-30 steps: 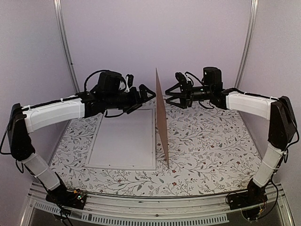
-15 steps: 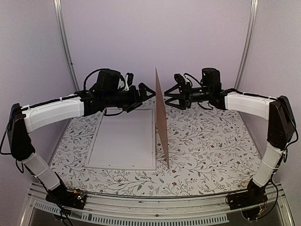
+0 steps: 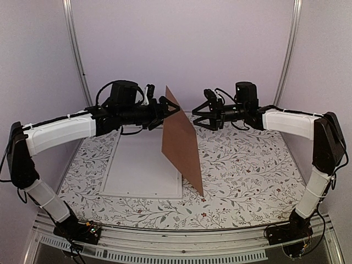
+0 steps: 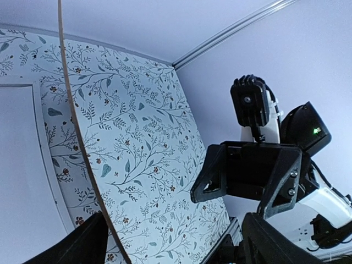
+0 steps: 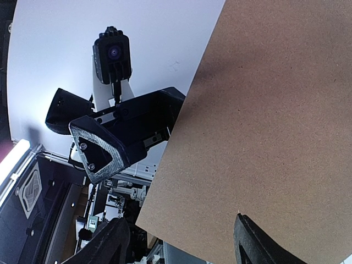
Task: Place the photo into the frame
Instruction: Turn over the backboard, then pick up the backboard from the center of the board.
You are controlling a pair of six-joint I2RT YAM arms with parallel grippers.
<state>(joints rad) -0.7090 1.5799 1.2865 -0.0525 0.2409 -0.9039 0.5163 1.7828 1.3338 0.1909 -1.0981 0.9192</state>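
Frame (image 3: pixel 142 194) is lying flat on the floral counter (image 3: pixel 247 165) under the left arm, plain white inside. Can't spot the photo anywhere, so loading it looks undone imo. Brown backing board (image 3: pixel 181 146) leans over the frame, top corner between the wide-spread left fingers (image 4: pixel 82 246), not pinched. Right fingers (image 5: pixel 110 245) gape too, holding nothing.

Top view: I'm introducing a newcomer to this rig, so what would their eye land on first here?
A brown board stands tilted mid-table, its top leaning left over the flat white frame. The left gripper, jaws open, sits at its upper edge; the right gripper hangs open on the other side, apart from it. Underneath lies a floral tablecloth.
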